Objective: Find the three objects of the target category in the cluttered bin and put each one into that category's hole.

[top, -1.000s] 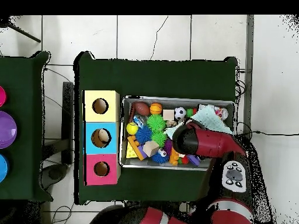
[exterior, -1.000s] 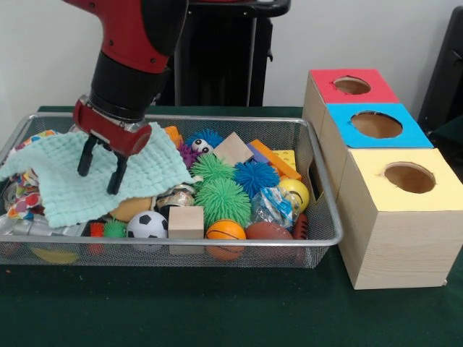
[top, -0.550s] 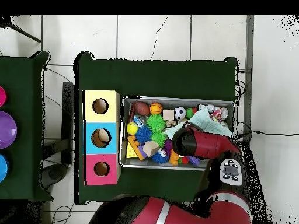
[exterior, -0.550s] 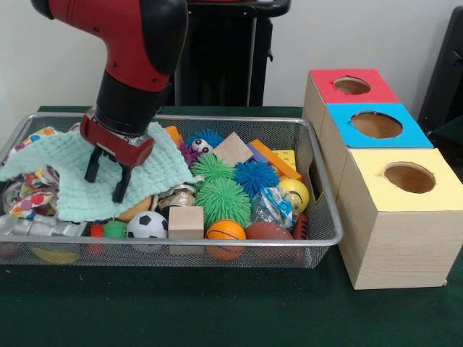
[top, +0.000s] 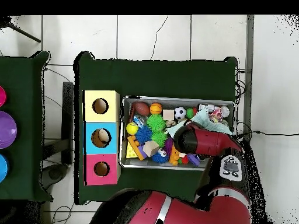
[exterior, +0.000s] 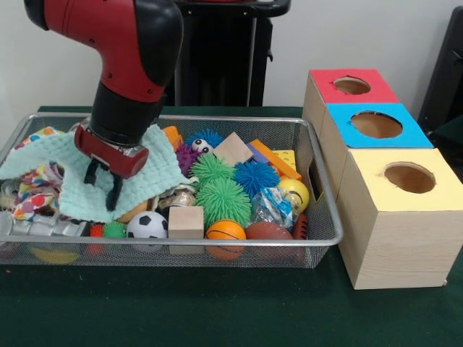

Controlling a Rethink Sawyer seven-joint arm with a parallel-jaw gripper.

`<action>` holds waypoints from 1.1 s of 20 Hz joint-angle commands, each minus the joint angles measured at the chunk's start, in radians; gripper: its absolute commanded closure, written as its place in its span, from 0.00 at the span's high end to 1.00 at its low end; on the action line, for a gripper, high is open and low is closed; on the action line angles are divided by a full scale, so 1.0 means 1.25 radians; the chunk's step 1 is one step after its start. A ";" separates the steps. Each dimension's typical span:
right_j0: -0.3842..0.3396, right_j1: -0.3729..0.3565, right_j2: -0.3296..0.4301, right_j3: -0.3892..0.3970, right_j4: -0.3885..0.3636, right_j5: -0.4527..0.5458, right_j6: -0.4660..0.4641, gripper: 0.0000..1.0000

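The gripper [exterior: 101, 184], fingers apart and empty, hangs over the mint cloth [exterior: 87, 189] in the wire bin [exterior: 318, 217], toys heaped to its side, the three holed boxes [exterior: 376, 124] beyond; sorting looks barely begun.

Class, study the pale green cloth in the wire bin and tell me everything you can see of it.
The cloth is pale mint green with a waffle-like quilted texture and looks soft. It lies crumpled and draped over toys at the bin's left end in the front view. The gripper reaches down onto it with its fingers spread. A patterned fabric piece lies beside it.
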 commanded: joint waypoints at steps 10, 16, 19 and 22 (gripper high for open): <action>0.020 0.023 0.000 0.019 0.006 -0.012 0.090 0.00; 0.053 -0.149 0.062 0.105 0.044 0.136 0.055 0.00; 0.077 -0.179 0.058 0.092 0.060 0.190 0.057 0.00; 0.083 -0.195 0.068 0.073 0.074 0.232 0.052 0.00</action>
